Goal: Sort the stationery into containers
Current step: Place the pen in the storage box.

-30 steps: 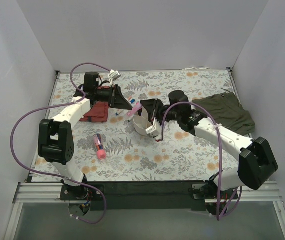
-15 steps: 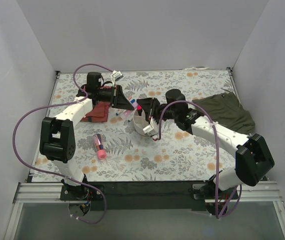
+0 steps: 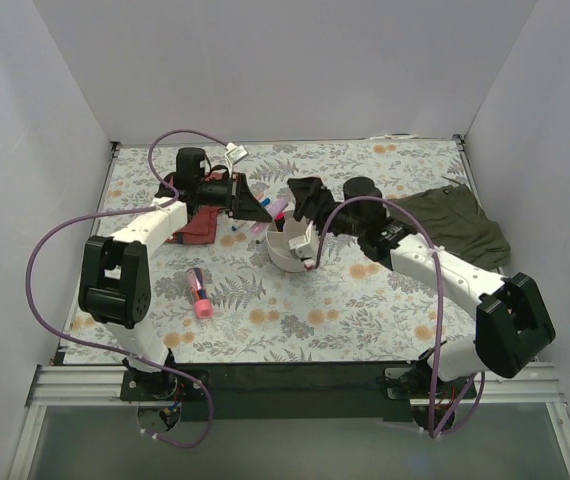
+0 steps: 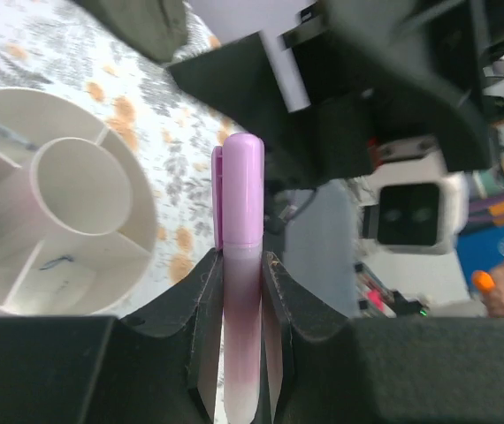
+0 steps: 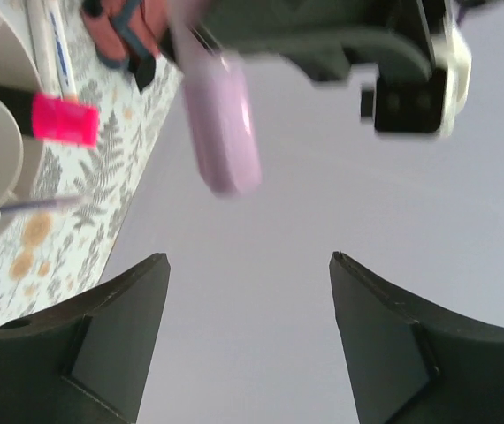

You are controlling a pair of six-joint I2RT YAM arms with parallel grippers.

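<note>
My left gripper [image 4: 241, 261] is shut on a pink marker [image 4: 241, 203], whose cap sticks out past the fingertips towards the white organiser [image 4: 22, 265]. From above, the left gripper [image 3: 253, 205] sits just left of the organiser [image 3: 287, 252]. My right gripper [image 3: 303, 192] hovers over the organiser's far rim, open and empty [image 5: 248, 261]. In the right wrist view the held marker [image 5: 221, 132] appears blurred ahead. A pink-capped pen [image 5: 61, 119] and a blue-tipped pen [image 5: 56, 49] stand in the organiser. A black highlighter with a pink cap [image 3: 198, 293] lies on the mat at front left.
A folded rust-red cloth [image 3: 195, 228] lies under the left arm. An olive-green cloth [image 3: 457, 226] is at the right. Small loose items [image 3: 237, 228] lie on the floral mat left of the organiser. White walls close in three sides.
The left gripper closed on the pink marker. The right gripper opened and tilted up and back from the organiser.
</note>
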